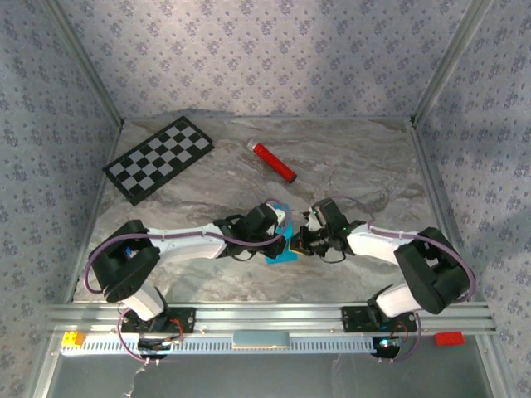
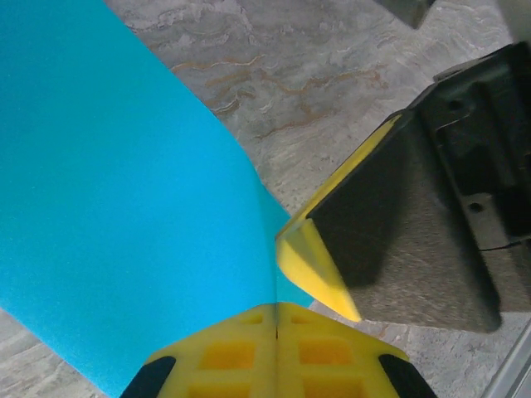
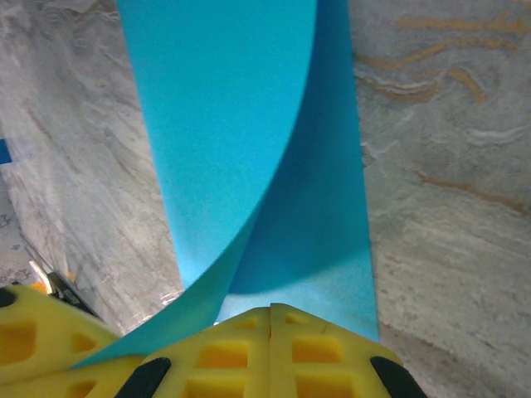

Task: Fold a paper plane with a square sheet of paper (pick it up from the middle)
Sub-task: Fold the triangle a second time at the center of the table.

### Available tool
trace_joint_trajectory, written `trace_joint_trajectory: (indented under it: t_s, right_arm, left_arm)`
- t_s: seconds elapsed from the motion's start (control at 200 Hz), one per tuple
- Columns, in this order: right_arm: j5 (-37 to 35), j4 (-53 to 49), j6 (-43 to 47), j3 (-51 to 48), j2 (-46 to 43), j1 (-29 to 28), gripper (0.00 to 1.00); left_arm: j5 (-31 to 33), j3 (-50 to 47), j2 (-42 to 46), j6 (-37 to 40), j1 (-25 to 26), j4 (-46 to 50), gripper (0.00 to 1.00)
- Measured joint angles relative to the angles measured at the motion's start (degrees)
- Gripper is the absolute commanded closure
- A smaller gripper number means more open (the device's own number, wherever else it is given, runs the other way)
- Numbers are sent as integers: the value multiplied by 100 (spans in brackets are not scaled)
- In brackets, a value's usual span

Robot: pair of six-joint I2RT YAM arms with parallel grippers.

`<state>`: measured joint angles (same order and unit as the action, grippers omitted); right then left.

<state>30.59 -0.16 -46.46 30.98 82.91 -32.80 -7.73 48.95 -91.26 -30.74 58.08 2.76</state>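
The square sheet of paper (image 1: 284,249), bright cyan-blue, is held curled between my two grippers at the middle of the table, near the front. My left gripper (image 1: 284,235) is shut on one edge of it; in the left wrist view the sheet (image 2: 124,207) runs up from the closed jaws (image 2: 276,319). My right gripper (image 1: 300,242) is shut on the facing edge, and its yellow finger (image 2: 319,265) almost touches the left one. From the right wrist, the paper (image 3: 249,124) bends in a loose fold out of the closed jaws (image 3: 271,319). No paper plane shape shows.
A red cylinder (image 1: 274,162) lies at the back centre and a black-and-white checkerboard (image 1: 159,159) at the back left. The marble tabletop (image 1: 357,166) is walled by patterned panels, with a metal rail (image 1: 265,317) along the front.
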Motion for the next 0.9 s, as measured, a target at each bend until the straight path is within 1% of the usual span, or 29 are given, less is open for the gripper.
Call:
trace_joint_trajectory:
  t_s: [0.135,0.345,0.515,0.9]
  right_arm:
    - [-162,-201,116,42,251,7,100]
    - [-225,-437,393,173,291,87,100]
    - [-229,-566,516,225,291,177,100]
    - [-227,-682,603,273,302,219,100]
  left_arm:
    - [-2,0,0,-24,-70,0,100]
    - [-48,0,-17,-44,-317,17,100]
    - [-42,0,-203,-79,-487,22,100]
    - [22,286,-448,-20,-533,238,100]
